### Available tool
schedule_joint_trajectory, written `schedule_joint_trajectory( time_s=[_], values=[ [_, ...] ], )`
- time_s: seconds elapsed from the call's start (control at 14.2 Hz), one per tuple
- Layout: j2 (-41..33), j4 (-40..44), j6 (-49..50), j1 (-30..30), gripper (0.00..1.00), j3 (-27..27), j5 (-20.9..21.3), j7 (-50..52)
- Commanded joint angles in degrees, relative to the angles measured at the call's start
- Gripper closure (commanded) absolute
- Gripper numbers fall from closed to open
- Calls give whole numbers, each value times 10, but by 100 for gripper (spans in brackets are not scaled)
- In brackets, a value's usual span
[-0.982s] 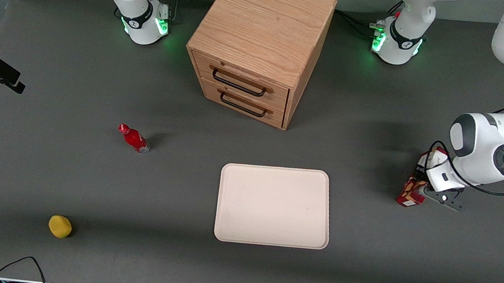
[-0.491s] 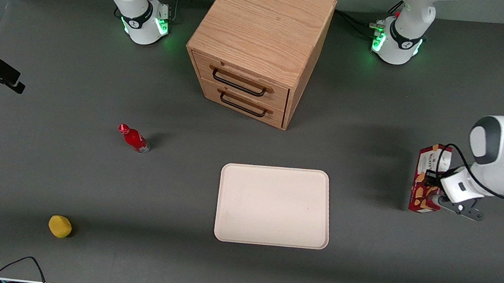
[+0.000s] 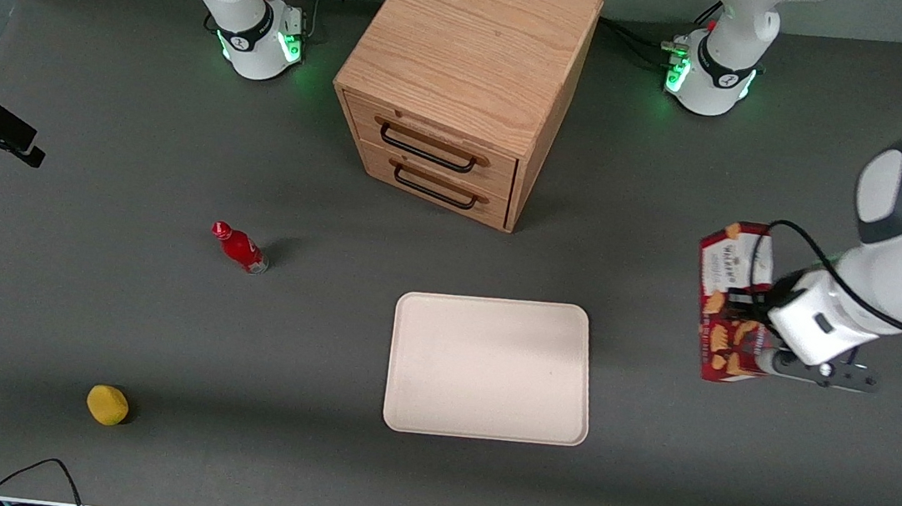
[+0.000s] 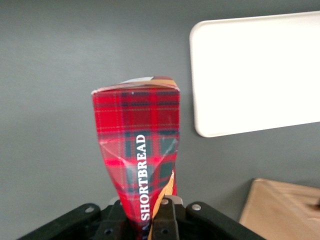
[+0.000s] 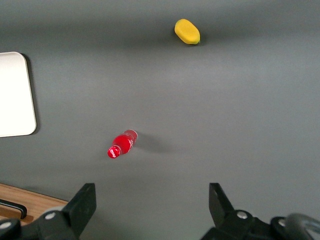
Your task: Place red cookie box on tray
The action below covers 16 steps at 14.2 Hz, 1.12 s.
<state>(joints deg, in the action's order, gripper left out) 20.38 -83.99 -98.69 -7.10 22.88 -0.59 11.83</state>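
Observation:
The red cookie box (image 3: 729,299), dark-red tartan with a white end panel and cookie pictures, hangs in the air above the table toward the working arm's end, beside the tray. My left gripper (image 3: 749,328) is shut on it, squeezing its sides in. In the left wrist view the box (image 4: 137,150) reads SHORTBREAD and is pinched between my fingers (image 4: 165,220). The cream-white tray (image 3: 489,368) lies flat and bare on the table, nearer the front camera than the cabinet; a corner of it shows in the left wrist view (image 4: 250,75).
A wooden two-drawer cabinet (image 3: 465,78) stands at the back middle. A small red bottle (image 3: 240,248) and a yellow lemon-like object (image 3: 107,405) lie toward the parked arm's end. Both arm bases (image 3: 709,71) stand at the back.
My gripper has lifted the cookie box off the table and carried it upward and slightly toward the tray. The tray, bottle and yellow object have not moved.

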Motion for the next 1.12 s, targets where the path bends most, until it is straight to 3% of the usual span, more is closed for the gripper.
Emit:
schedule_joint_trajectory(
  time_s=[0.0, 0.21, 0.42, 0.77, 0.84, 0.91, 1.05],
  values=[
    [58, 23, -38, 16, 100, 58, 47, 125],
    [133, 23, -145, 29, 100, 106, 107, 224],
    [204, 17, -254, 47, 100, 107, 183, 274],
    [242, -25, -330, 53, 100, 104, 261, 315],
    [243, -27, -333, 52, 44, 103, 262, 315],
    [242, -27, -331, 51, 0, 103, 261, 317],
    [230, -24, -313, 40, 0, 104, 253, 316]
  ],
)
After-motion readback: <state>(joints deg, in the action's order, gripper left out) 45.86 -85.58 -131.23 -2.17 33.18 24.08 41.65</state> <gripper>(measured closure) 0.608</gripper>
